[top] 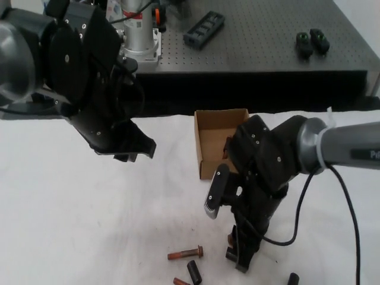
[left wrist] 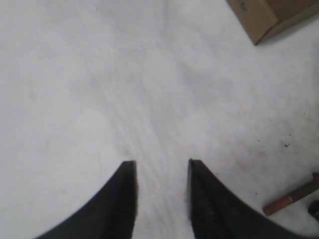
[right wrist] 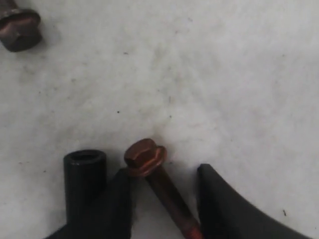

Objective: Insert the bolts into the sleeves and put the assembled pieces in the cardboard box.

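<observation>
My right gripper [right wrist: 164, 170] is down at the white cloth, open, its fingers either side of a copper-coloured bolt [right wrist: 158, 179] lying there. The bolt's hex head points away from the wrist, and the shaft touches neither finger. A black sleeve [right wrist: 83, 175] lies just outside one finger. A second bolt head [right wrist: 19, 27] sits farther off. In the high view the right gripper [top: 240, 258] is low near the front edge, with a bolt [top: 185, 253] and a sleeve [top: 194, 271] to its left. My left gripper [left wrist: 162, 167] hangs open and empty above bare cloth, shown high at the left [top: 133, 148].
The open cardboard box [top: 205, 136] stands mid-bench behind the right arm; its corner [left wrist: 264, 20] shows in the left wrist view. Another bolt [top: 181, 281] and another sleeve [top: 293, 278] lie at the front edge. A black perforated bench [top: 267, 35] with dark parts lies behind.
</observation>
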### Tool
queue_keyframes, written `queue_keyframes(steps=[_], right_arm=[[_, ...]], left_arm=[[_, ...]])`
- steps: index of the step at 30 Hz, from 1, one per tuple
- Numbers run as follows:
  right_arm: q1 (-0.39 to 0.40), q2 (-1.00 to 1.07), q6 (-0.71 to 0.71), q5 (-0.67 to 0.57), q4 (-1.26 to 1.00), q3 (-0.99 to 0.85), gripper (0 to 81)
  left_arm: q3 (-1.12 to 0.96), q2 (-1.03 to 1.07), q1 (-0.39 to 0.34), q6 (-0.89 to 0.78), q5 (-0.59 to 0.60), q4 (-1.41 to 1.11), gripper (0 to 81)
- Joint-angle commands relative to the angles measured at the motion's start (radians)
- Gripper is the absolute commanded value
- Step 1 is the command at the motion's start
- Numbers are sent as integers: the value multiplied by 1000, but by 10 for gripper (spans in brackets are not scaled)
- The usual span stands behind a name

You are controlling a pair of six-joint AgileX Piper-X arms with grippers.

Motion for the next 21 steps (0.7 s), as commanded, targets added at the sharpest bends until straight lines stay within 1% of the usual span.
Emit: queue_keyframes(steps=[1, 3, 5, 7, 9, 11, 14, 16, 21], right_arm=[[6, 34, -4, 13, -27, 2, 188], [6, 34, -1, 68, -33, 2, 42], [0, 29, 31, 111, -55, 2, 32], [-18, 19, 92, 112, -88, 2, 32], [-42, -3, 148, 107, -115, 2, 32], [-78, -38, 192, 70, -119, 2, 32], [-147, -116, 257, 28, -103, 14, 32], [-205, -181, 279, 11, -84, 36, 32], [-349, -364, 354, -52, -29, 136, 32]], left_arm=[[-1, -13, 3, 11, -1, 4, 252], [-1, -13, 3, 22, 33, 13, 252], [-1, -13, 3, 26, 91, 31, 252], [-1, -13, -1, 26, 173, 42, 252], [-1, -13, -13, 26, 269, 38, 252], [-1, -8, -42, 26, 319, 23, 252], [-1, 9, -118, 26, 329, -25, 252], [-1, 30, -192, 13, 329, -68, 252], [-43, 126, -374, -85, 329, -170, 263]])
